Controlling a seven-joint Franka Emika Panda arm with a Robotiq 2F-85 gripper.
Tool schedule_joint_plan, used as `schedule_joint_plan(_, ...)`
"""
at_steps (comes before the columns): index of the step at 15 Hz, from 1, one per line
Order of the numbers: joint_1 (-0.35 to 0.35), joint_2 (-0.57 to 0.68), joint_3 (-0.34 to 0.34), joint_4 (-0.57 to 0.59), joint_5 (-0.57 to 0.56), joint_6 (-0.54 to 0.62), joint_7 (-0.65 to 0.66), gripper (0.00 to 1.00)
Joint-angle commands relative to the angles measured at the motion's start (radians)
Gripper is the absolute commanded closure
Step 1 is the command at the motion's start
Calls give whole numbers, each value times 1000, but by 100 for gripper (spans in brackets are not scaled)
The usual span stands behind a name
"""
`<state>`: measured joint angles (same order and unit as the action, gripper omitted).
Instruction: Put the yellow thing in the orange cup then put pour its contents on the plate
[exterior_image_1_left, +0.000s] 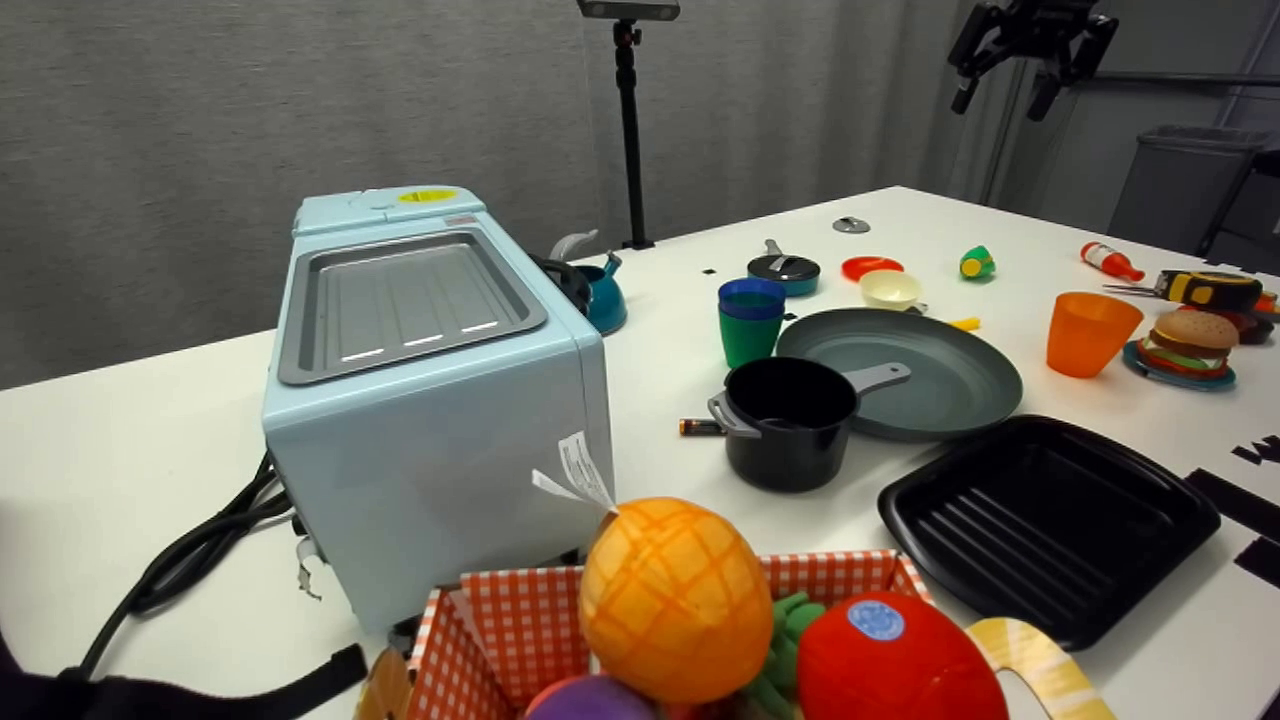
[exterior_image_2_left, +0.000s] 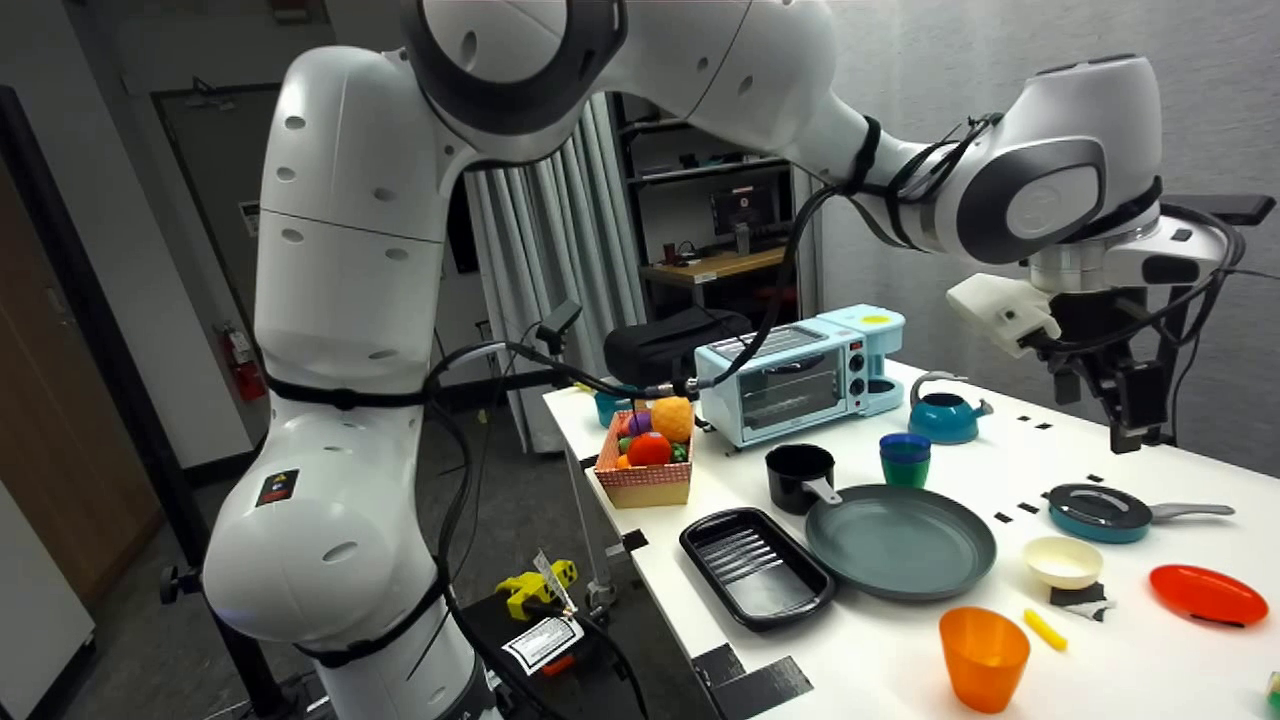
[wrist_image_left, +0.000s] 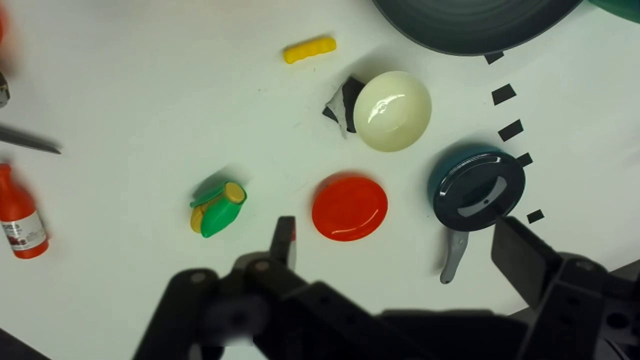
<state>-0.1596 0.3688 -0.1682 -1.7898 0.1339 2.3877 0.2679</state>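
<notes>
Wrist view: gripper (wrist_image_left: 402, 245) nearest lens, jaws spread wide, nothing held. Beyond, at 12 o'clock, yellow piece (wrist_image_left: 310, 49) lying on white table (wrist_image_left: 150, 125): short bright stick, lower edge wavy, shadow along upper. In exterior view: orange cup (exterior_image_2_left: 985, 675) foremost, upright, tapered, near yellow piece at its 8 o'clock; dark grey plate (exterior_image_2_left: 900, 545) farther, at its 10 o'clock.

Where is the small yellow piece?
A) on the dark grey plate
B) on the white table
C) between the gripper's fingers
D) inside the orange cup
B: in the wrist view the yellow piece lies directly on the white table, apart from the cream bowl.
</notes>
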Motion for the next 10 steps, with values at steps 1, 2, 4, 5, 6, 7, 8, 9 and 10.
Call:
schedule_joint_plan(1,11,38,6,-34,26,105,55,0)
schedule_joint_plan(2,12,50,9,-37,32,114,65,0)
schedule_joint_plan(4,30,82,12,-96,36,200,99,0)
schedule_joint_plan(5,37,97,15,-117,41,232,112,0)
schedule_joint_plan(6,45,111,20,-141,47,264,124,0)
schedule_joint_plan(7,53,124,24,-161,53,293,136,0)
schedule_joint_plan(8,62,135,29,-185,60,324,146,0)
schedule_joint_plan(9,71,146,32,-204,68,350,156,0)
schedule_joint_plan(10,74,155,36,-215,79,366,161,0)
